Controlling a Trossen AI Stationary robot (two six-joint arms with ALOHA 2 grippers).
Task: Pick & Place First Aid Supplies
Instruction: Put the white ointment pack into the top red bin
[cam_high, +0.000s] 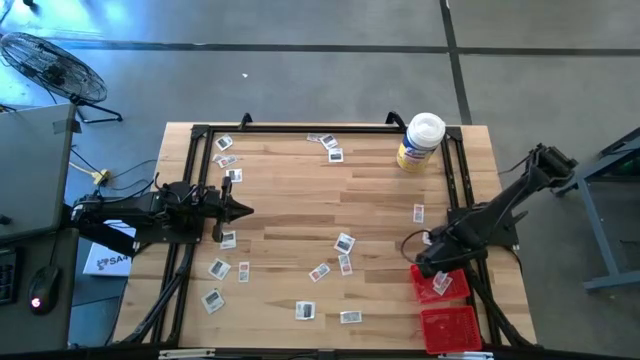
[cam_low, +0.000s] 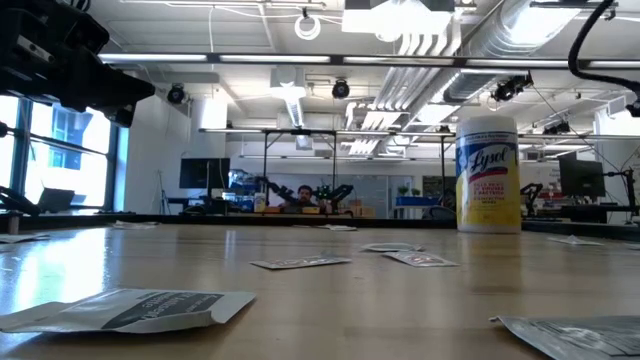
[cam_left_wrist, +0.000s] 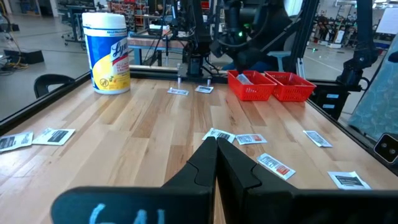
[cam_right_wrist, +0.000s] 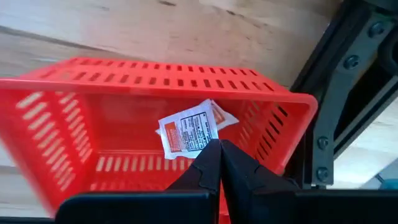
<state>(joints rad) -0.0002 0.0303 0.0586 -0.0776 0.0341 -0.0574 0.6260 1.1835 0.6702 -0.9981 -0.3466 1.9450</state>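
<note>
Several small white-grey packets (cam_high: 344, 243) lie flat and scattered over the wooden table, some close to the low camera (cam_low: 130, 308). My right gripper (cam_high: 432, 268) is shut and hovers over the farther red tray (cam_high: 466, 285). In the right wrist view its fingertips (cam_right_wrist: 219, 144) hold one packet above another lying on that tray's floor. My left gripper (cam_high: 240, 210) is shut and held level above the table's left side, pointing right. Its fingertips (cam_left_wrist: 216, 140) are clear of the packets (cam_left_wrist: 219, 134) ahead.
A second red tray (cam_high: 450, 328) sits near the first at the table's near right corner. A yellowish white-lidded Lysol jar (cam_high: 420, 142) stands at the far right edge. A black frame (cam_high: 300, 130) runs around the tabletop. Bare wood lies at mid-table.
</note>
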